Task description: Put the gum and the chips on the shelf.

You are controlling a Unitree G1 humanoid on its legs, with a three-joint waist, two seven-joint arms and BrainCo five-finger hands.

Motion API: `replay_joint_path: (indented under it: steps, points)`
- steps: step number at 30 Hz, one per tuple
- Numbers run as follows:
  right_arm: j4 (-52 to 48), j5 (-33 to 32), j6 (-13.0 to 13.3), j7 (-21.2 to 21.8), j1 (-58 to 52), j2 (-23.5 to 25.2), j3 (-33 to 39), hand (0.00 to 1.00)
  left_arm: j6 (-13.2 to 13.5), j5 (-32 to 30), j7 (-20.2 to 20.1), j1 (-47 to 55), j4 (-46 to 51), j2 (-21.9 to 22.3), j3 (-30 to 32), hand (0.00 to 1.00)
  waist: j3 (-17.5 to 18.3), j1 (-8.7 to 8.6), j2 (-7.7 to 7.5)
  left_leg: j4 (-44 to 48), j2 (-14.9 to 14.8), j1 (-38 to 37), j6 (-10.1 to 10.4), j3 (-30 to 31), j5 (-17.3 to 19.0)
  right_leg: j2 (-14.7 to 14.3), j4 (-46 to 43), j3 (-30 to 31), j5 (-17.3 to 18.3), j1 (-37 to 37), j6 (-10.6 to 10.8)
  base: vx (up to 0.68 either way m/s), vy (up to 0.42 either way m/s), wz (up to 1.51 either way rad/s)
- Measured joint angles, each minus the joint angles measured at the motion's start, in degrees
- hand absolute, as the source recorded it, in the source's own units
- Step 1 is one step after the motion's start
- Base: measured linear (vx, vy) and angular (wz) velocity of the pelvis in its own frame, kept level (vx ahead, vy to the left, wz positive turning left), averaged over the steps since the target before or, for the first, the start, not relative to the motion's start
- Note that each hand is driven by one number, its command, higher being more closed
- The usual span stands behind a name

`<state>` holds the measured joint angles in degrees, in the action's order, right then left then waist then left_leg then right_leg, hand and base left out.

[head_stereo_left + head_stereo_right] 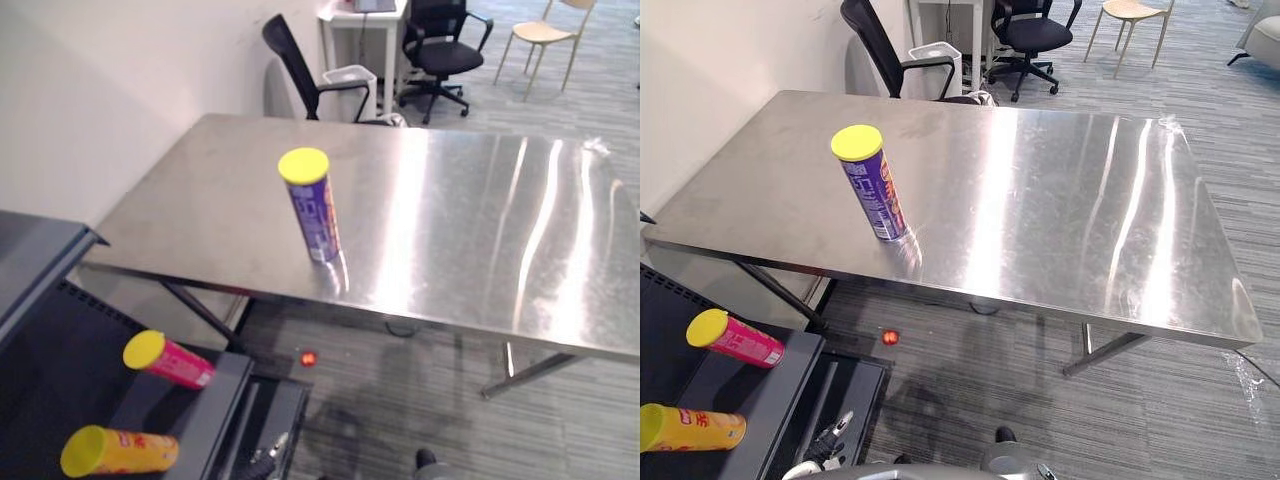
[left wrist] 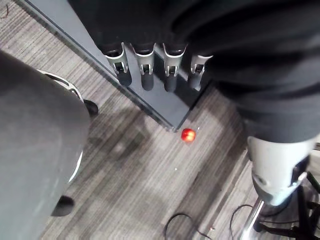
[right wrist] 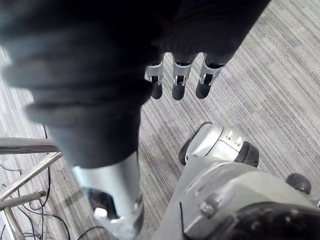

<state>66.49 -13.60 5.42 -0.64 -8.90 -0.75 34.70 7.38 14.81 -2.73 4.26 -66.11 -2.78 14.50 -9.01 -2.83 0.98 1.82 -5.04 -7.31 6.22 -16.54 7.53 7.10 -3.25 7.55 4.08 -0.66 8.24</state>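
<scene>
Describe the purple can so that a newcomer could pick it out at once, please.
Find the long steel table. The purple can stands upright near its front edge, yellow lid on top. It alone is on the table; the pink can and the orange can stand upright on the dark shelf, lower left.

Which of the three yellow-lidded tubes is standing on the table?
The purple tube, alone on the steel table. The pink tube and the orange tube both stand upright on the dark shelf.
</scene>
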Motion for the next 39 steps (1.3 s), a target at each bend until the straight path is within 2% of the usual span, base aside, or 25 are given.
replay_joint_path:
  steps: [5,9,15,19,21,26,27,30,35,39]
  points:
    - [-0.07,-1.51,0.01,-0.17,0.51,-2.10,3.72,0.00,-0.10,0.03,0.01,0.26,0.00,0.11,1.57,0.00,0.36,0.09,-0.27,-0.30,-0.81,-1.25,-0.04,-0.53,-0.02,-1.05,0.12,0.78,-0.44,-0.56,-0.55,-0.03,-0.038,-0.12]
    - [-0.30,-3.32,0.01,-0.57,0.75,-5.03,10.80,0.00,-0.16,0.00,0.00,0.73,0.03,0.08,1.56,0.00,1.34,0.40,-1.08,-0.37,-0.82,-1.55,-0.09,-0.79,-0.05,-1.04,0.39,0.90,-0.70,-0.63,-0.61,-0.04,-0.015,-0.04]
    - [-1.74,-7.79,0.26,-3.11,2.94,-11.29,23.00,0.00,-0.15,0.00,-0.02,1.40,0.36,-0.03,1.98,0.00,2.35,1.13,-0.96,-1.36,-0.80,-1.70,-0.21,-2.34,-0.14,-1.01,3.13,1.51,-1.65,-0.56,-0.72,-0.02,-0.009,-0.12]
    - [-5.00,-11.73,1.20,-5.18,4.48,-13.50,25.75,0.00,-0.18,-0.02,0.02,2.27,0.38,-0.07,4.09,0.00,2.78,1.12,-0.96,-1.72,-1.20,-1.83,-0.09,-3.39,-0.10,-1.47,4.14,1.95,-2.24,-0.45,-0.73,0.03,-0.019,-0.13]
    - [-11.19,-12.56,1.52,-7.06,5.09,-13.23,25.74,0.00,-0.44,-0.03,0.01,2.74,0.35,-0.03,4.93,0.00,3.25,1.06,-0.73,-1.79,-1.63,-1.88,0.13,-3.84,0.05,-1.97,4.21,2.06,-2.72,-0.31,-0.79,0.08,-0.026,-0.13]
    - [-32.14,-13.19,4.81,-12.31,5.70,-12.61,24.53,0.00,-0.45,-0.53,0.07,2.78,0.89,0.79,6.37,0.00,3.74,1.16,-0.19,-1.74,-2.14,-2.04,0.28,-5.06,0.15,-2.54,3.68,2.03,-2.99,0.32,-0.59,0.04,-0.022,-0.14]
    - [-38.01,-11.95,5.75,-14.29,5.75,-11.86,23.43,0.00,-0.45,-0.99,0.10,2.87,1.43,1.48,6.94,0.00,3.81,1.18,-0.21,-1.72,-2.29,-2.22,0.28,-5.24,0.15,-2.52,3.16,1.97,-2.99,0.49,-0.59,-0.02,-0.013,-0.06]
    - [-48.51,-10.55,7.03,-15.52,5.46,-8.81,20.52,0.00,-0.46,-1.59,0.08,3.33,3.15,2.86,7.90,0.00,4.11,1.31,-0.68,-1.71,-2.67,-2.27,0.52,-6.44,0.59,-2.81,3.34,2.31,-2.97,1.14,-0.57,-0.06,-0.030,-0.14]
    - [-67.09,-4.09,7.42,-13.87,0.54,-3.97,11.81,0.00,-0.47,-2.66,-0.16,4.28,3.57,3.28,7.82,0.00,5.61,1.19,-0.49,-1.70,-2.72,-2.18,0.51,-7.19,0.59,-2.80,4.05,2.44,-3.05,1.56,-0.44,-0.03,-0.019,-0.09]
    - [-75.62,-0.09,8.01,-8.63,-0.72,-3.72,7.44,0.00,-0.44,-2.74,-1.04,4.40,3.59,2.91,7.73,0.00,5.92,1.29,-1.03,-1.71,-2.59,-1.75,0.50,-6.45,0.58,-2.74,4.21,2.08,-3.34,1.56,-0.49,0.01,-0.007,0.04]
